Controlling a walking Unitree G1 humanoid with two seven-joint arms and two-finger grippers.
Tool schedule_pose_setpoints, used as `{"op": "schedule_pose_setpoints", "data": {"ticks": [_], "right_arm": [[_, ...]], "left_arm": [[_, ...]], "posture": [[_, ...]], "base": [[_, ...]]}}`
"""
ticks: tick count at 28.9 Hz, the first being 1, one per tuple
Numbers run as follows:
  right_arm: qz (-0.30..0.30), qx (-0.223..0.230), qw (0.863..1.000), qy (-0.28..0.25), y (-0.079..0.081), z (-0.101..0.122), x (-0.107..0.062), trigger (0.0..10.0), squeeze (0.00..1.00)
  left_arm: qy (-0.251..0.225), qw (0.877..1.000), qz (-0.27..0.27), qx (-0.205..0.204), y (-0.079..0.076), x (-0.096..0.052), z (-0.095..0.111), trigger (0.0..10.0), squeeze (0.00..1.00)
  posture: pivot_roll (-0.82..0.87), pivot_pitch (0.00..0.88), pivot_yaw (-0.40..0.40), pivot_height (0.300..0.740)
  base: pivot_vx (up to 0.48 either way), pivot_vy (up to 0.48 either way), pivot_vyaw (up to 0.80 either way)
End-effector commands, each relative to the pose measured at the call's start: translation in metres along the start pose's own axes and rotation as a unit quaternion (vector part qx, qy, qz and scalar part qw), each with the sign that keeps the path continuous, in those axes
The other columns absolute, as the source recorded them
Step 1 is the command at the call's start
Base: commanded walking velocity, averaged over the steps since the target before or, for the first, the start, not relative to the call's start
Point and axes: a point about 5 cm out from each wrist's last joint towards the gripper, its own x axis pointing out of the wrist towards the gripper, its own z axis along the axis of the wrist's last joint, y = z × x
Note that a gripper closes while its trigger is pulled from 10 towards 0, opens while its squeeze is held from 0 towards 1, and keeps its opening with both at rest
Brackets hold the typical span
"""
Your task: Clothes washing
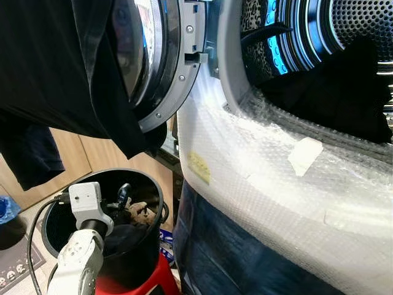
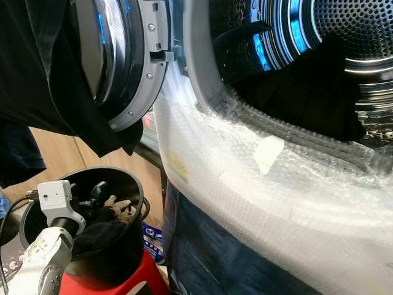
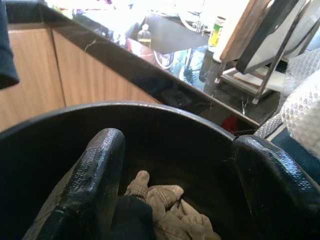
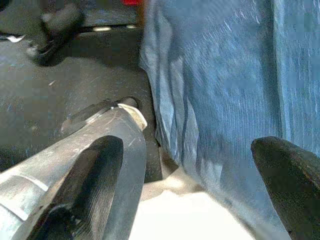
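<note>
A black bucket (image 1: 149,184) stands on a red stool (image 1: 144,281) to the left of the washing machine. It holds a beige cloth (image 3: 165,200) and a dark cloth (image 1: 123,236). My left gripper (image 3: 180,145) reaches down inside the bucket, open, just above the cloths, with nothing between its fingers (image 3: 95,175). The round door (image 1: 169,67) of the washing machine stands open, and a black garment (image 1: 55,74) hangs over it. Dark clothes (image 1: 338,92) lie in the lit drum (image 1: 362,24). My right gripper (image 4: 185,175) hangs open beside blue fabric (image 4: 225,75).
Bubble wrap (image 1: 258,166) covers the machine's front below the drum mouth, with a blue cover (image 1: 233,252) under it. Wooden cabinets (image 1: 73,160) stand behind the bucket. A small dark bin with a blue plastic bag and a patterned mat (image 1: 15,264) are on the floor at the left.
</note>
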Motion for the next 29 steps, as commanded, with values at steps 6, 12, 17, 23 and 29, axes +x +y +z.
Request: {"op": "schedule_pose_setpoints", "data": {"ticks": [6, 12, 17, 23, 29], "right_arm": [[-0.053, 0.294, 0.954, 0.006, -0.006, -0.007, 0.000, 10.0, 0.00], [-0.073, 0.255, 0.964, 0.021, -0.011, -0.008, 0.000, 10.0, 0.00], [-0.069, 0.252, 0.965, 0.017, -0.011, -0.004, 0.000, 10.0, 0.00], [-0.074, 0.235, 0.969, 0.018, -0.011, 0.000, 0.000, 10.0, 0.00], [-0.069, 0.226, 0.972, 0.018, -0.008, 0.001, 0.001, 10.0, 0.00]], "left_arm": [[0.010, 1.000, 0.015, -0.024, 0.002, -0.002, 0.000, 10.0, 0.00], [0.031, 0.995, 0.027, -0.089, -0.003, -0.008, -0.009, 10.0, 0.00], [0.057, 0.977, 0.066, -0.192, -0.002, -0.011, -0.018, 10.0, 1.00], [0.122, 0.975, 0.050, -0.178, -0.002, -0.013, -0.022, 10.0, 1.00], [0.171, 0.964, 0.097, -0.177, 0.010, -0.025, -0.026, 10.0, 1.00]], "posture": [[0.20, 0.020, -0.001, 0.740], [0.19, 0.020, 0.004, 0.740], [0.20, 0.019, 0.004, 0.740], [0.22, 0.010, 0.008, 0.740], [0.22, 0.000, 0.016, 0.740]], "base": [[0.000, 0.000, 0.00], [0.000, 0.000, 0.00], [0.000, 0.000, 0.00], [0.000, 0.000, 0.00], [0.000, 0.000, 0.00]]}}
